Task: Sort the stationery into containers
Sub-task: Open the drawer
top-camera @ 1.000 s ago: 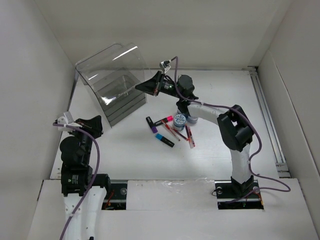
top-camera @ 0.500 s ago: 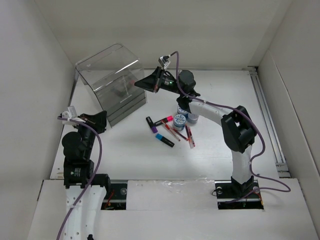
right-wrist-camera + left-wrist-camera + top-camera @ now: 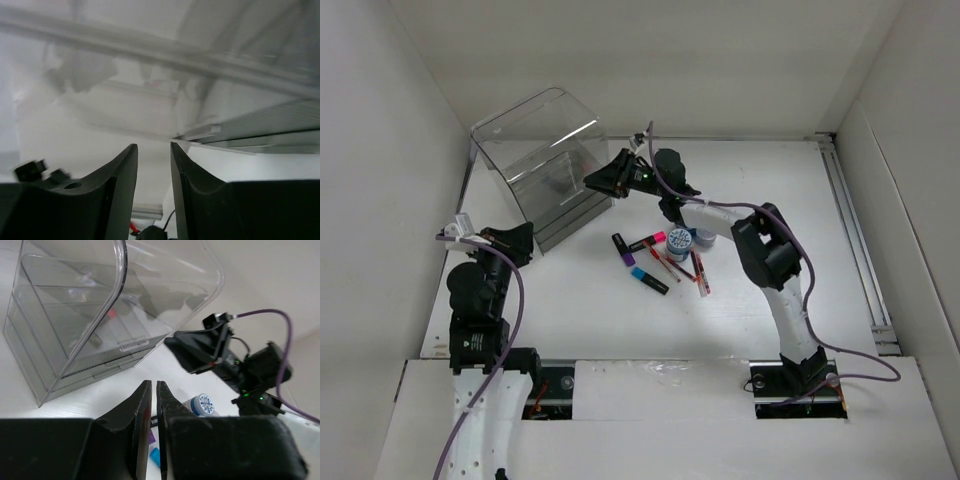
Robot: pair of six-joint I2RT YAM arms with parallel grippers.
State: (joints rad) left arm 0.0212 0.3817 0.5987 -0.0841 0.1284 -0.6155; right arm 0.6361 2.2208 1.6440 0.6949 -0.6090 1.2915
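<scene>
The container [image 3: 535,150], a clear organizer with a tall lid and shallow drawers, stands at the back left. My right gripper [image 3: 589,181] is at its right front edge, open with nothing between the fingers [image 3: 152,147]; the drawers [image 3: 260,125] fill the view ahead. Something small and red [image 3: 112,315] shows through the clear wall. My left gripper [image 3: 527,233] hovers by the container's near corner, shut and empty [image 3: 154,383]. The loose stationery lies mid-table: a purple-capped marker [image 3: 620,246], a pink-capped marker [image 3: 653,240], a blue-capped marker [image 3: 647,279], red pens [image 3: 700,272] and three blue-white jars [image 3: 678,243].
White walls enclose the table on the left, back and right. A metal rail [image 3: 855,235] runs along the right edge. The right arm [image 3: 765,250] arches over the jars and pens, its purple cable trailing.
My right gripper has swung left and lower toward the container's front and has opened. The container's lid sits lower than a second ago. The left arm shifted slightly.
</scene>
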